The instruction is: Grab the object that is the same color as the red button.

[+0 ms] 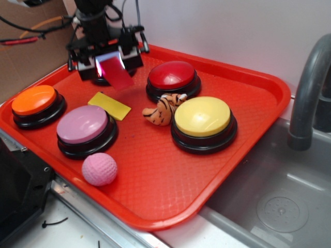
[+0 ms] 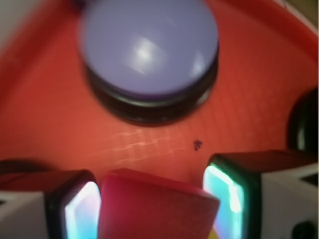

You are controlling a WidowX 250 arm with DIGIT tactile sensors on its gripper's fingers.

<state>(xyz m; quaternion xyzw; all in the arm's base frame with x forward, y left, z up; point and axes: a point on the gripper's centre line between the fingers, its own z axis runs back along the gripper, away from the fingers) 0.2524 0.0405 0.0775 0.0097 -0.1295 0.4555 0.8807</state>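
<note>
The object, a small red wedge block (image 1: pixel 116 71), hangs between the fingers of my gripper (image 1: pixel 111 66) above the back left of the red tray (image 1: pixel 248 88). In the wrist view the same object (image 2: pixel 157 206) fills the gap between the two lit pads (image 2: pixel 82 214), and the gripper (image 2: pixel 155 209) is shut on it. The red button (image 1: pixel 172 75), a glossy dark-red dome on a black base, stands on the tray to the right of the gripper and apart from it.
On the tray are an orange button (image 1: pixel 34 99), a pink button (image 1: pixel 83 124) (image 2: pixel 149 47), a yellow button (image 1: pixel 202 116), a flat yellow block (image 1: pixel 109 105), a tiger toy (image 1: pixel 163 109) and a pink ball (image 1: pixel 99 169). A sink (image 1: pixel 279 206) and faucet (image 1: pixel 310 82) lie to the right.
</note>
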